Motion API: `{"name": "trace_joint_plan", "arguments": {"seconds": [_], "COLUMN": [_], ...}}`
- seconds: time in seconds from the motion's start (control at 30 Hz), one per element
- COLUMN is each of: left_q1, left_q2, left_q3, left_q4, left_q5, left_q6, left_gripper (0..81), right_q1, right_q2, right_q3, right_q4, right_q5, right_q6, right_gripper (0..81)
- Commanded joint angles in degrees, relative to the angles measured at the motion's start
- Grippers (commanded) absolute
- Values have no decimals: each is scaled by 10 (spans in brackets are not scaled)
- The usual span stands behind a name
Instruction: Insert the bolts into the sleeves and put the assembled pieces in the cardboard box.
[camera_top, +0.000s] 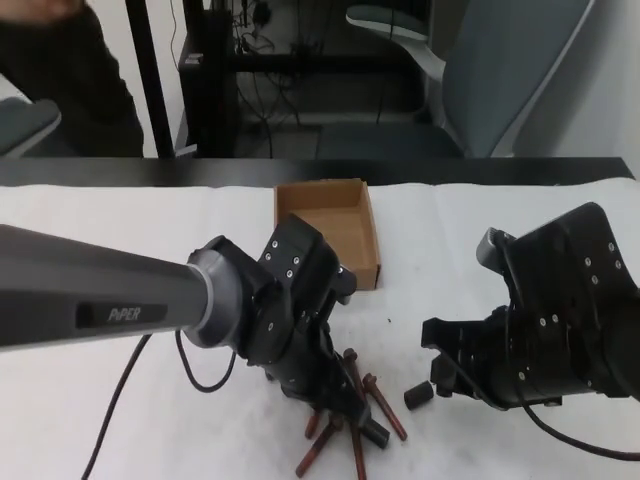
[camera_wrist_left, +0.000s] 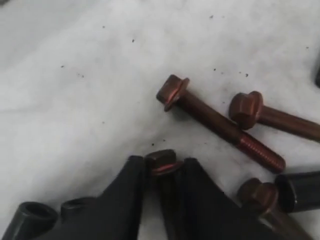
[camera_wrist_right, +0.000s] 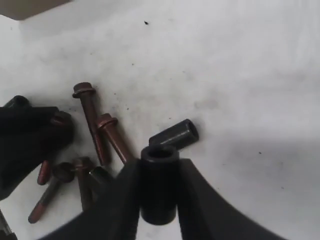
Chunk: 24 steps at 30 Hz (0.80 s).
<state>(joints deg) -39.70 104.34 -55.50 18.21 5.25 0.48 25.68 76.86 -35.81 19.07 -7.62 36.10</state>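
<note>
Copper-coloured bolt is pinched between the pressed-in fingers of the left gripper, its flanged head projecting just beyond the fingertips. This gripper stands low over the white cloth, within the pile of loose stock. Loose bolts lie on the cloth just beside it, and a dark loose sleeve lies near one of them. The right gripper is clamped on a black held sleeve, whose open bore faces the wrist camera. A second sleeve lies on its side just beyond the held one. The cardboard box sits on the cloth farther back, between the two arms and apart from the pile.
</note>
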Motion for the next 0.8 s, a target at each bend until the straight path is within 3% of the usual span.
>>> {"name": "trace_joint_plan", "arguments": {"seconds": [0.0,0.13,0.3,0.5,0.67,0.77], "left_q1": [-2,0,23,32,12,1], "left_q2": [1,-43,-158,-318,-444,-504], "left_q3": [0,-2,0,68,161,193], "left_q4": [32,34,15,-133,-291,-313], "left_q5": [4,4,15,22,22,2], "left_q6": [-5,-40,-65,-66,-128,-146], "left_gripper": [18,18,18,18,18,18], "right_q1": [2,2,29,115,194,235], "right_q2": [-6,-6,-31,-130,-228,-264], "right_q3": [-3,-3,-3,-3,-3,-3], "right_q4": [-19,-22,-22,-22,-34,-84], "right_q5": [-5,-7,-35,12,103,116], "right_q6": [-2,-25,-169,-186,-189,-224], "right_gripper": [0,0,0,0,0,0]}}
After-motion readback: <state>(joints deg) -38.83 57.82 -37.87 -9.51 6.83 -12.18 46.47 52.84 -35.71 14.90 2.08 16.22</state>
